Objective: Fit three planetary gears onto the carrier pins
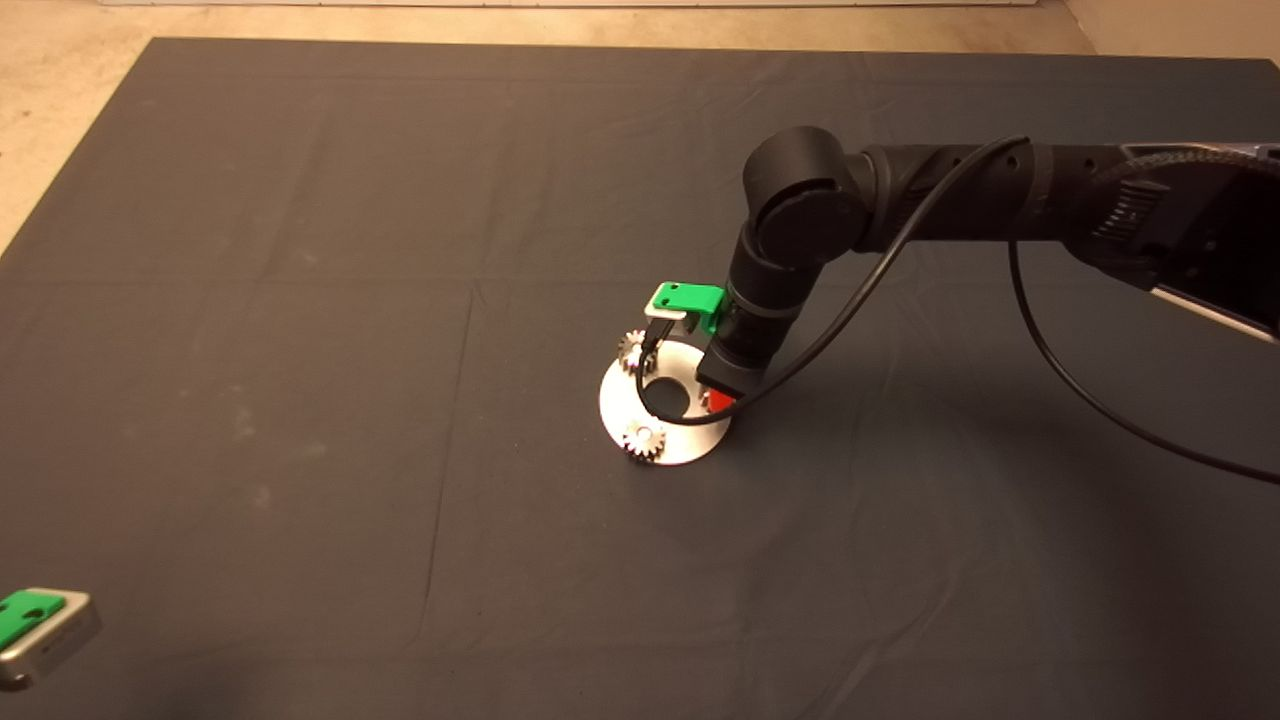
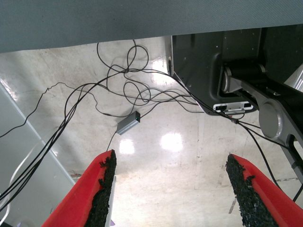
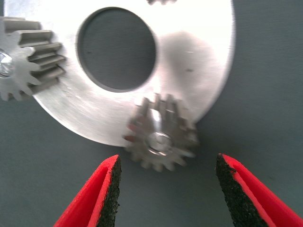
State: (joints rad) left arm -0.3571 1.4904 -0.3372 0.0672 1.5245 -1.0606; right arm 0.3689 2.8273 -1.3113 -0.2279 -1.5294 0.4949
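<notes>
Right end effector (image 3: 165, 189): hung low over the disc (image 1: 615, 405) on the dark mat (image 1: 300, 300) of the desk, its arm reaching in from the right. Red fingers (image 3: 102, 189) spread apart, gripping nothing.

Disc: flat, round, silver, with a large central hole; lay directly beneath the right end effector.

Gear, first (image 3: 162, 134): sat on a pin (image 3: 158, 141) at the disc's rim, between the two spread fingers and just beyond their tips, touching neither pad. The pin's end showed in the gear's central hole.

Gear, second (image 3: 26, 59): sat on the disc's rim farther from the end effector, off to one side past the central hole, teeth overhanging the edge.

Gear, third (image 3: 161, 2): only a few teeth showed at the far rim of the disc, across the hole from the end effector.

Left end effector (image 2: 170, 189): parked at the desk's near left edge, well apart from the disc. Fingers (image 2: 97, 194) spread wide, empty; beyond them lay a pale floor (image 2: 180, 170) with tangled black cables (image 2: 123, 80).
</notes>
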